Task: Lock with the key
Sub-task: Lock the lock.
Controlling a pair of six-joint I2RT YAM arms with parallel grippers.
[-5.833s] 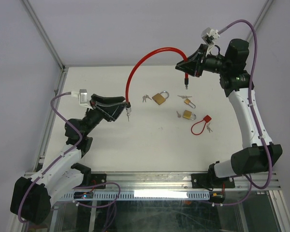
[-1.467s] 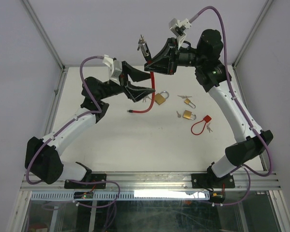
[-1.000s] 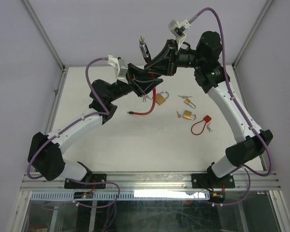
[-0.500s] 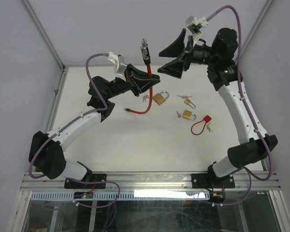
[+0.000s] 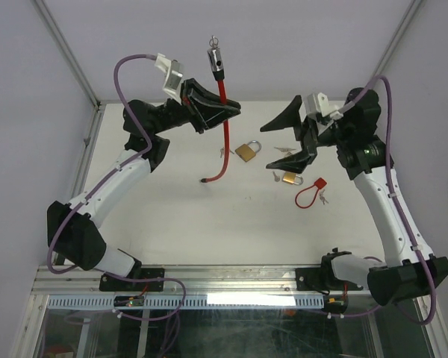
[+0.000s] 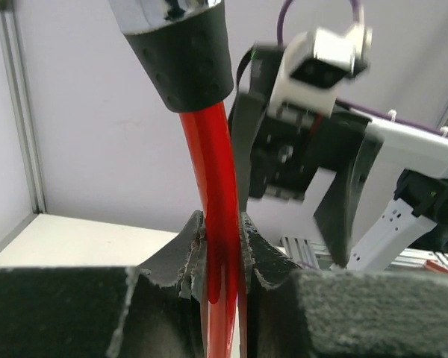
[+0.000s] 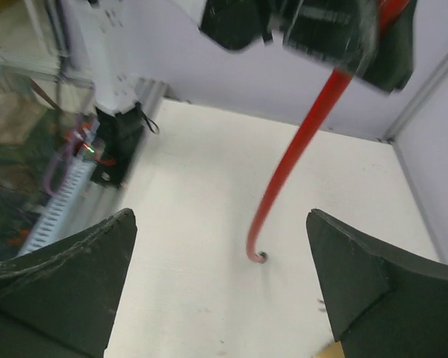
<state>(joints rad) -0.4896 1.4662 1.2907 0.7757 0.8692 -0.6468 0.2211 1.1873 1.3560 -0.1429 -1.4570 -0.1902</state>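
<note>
Left wrist: my left pincer [image 6: 220, 250] pinches glossy red cable [image 6: 207, 168] below dimpled black collar [image 6: 183, 60]; right pincer [image 7: 220, 276] wide, empty.

light: bright, even | shadows: faint on table [image 5: 172, 224] | right wrist: motion-blurred

In the left wrist view the top edge cuts off the lock head [image 6: 175, 45] of the red cable lock [image 6: 213, 224], and the cable's lower run is hidden between the fingers of the left claw [image 6: 220, 250]. The right wrist view is motion-blurred, and there the cable's upper end is hidden behind the left claw. From above, the loose keys [image 5: 275, 177] on the counter [image 5: 172, 216] are too small to tell apart
</note>
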